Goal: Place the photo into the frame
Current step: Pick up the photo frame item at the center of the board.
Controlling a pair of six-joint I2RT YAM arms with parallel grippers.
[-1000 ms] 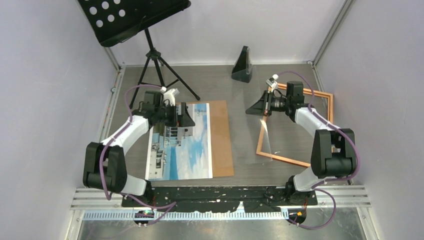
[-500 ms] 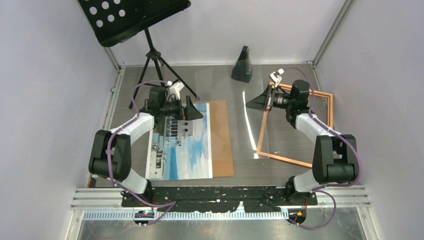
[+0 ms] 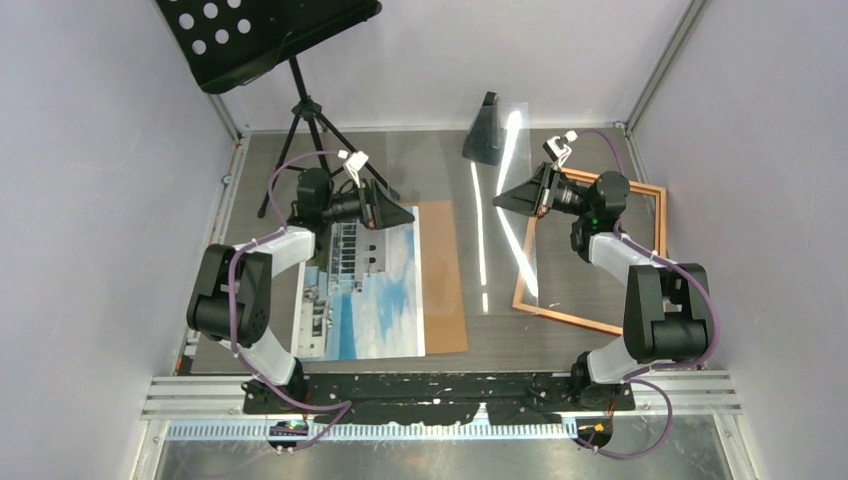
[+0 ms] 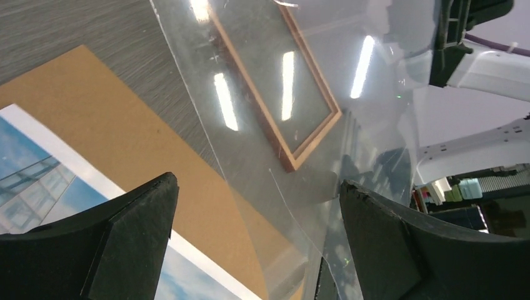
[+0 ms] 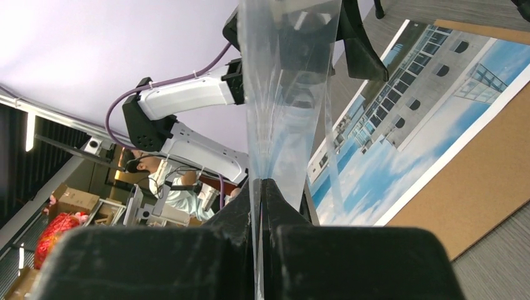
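Looks like the clearing step: your right jaws pinch the clear sheet [image 3: 503, 225] tilted up above the tabletop [image 3: 490, 345], left jaws spread wide over the photo [image 3: 365, 295] lying on the brown board [image 3: 443, 280]; next, park the sheet, then carry the photo into the frame [image 3: 575, 318].

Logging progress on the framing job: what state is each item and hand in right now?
photo: flat, face up on the backing board, not framed.
backing board: lying flat under the photo.
frame: lying flat, no photo in it.
clear sheet: tilted up, pinched by the right hand.
right hand: shut on the clear sheet.
left hand: open, holding nothing.
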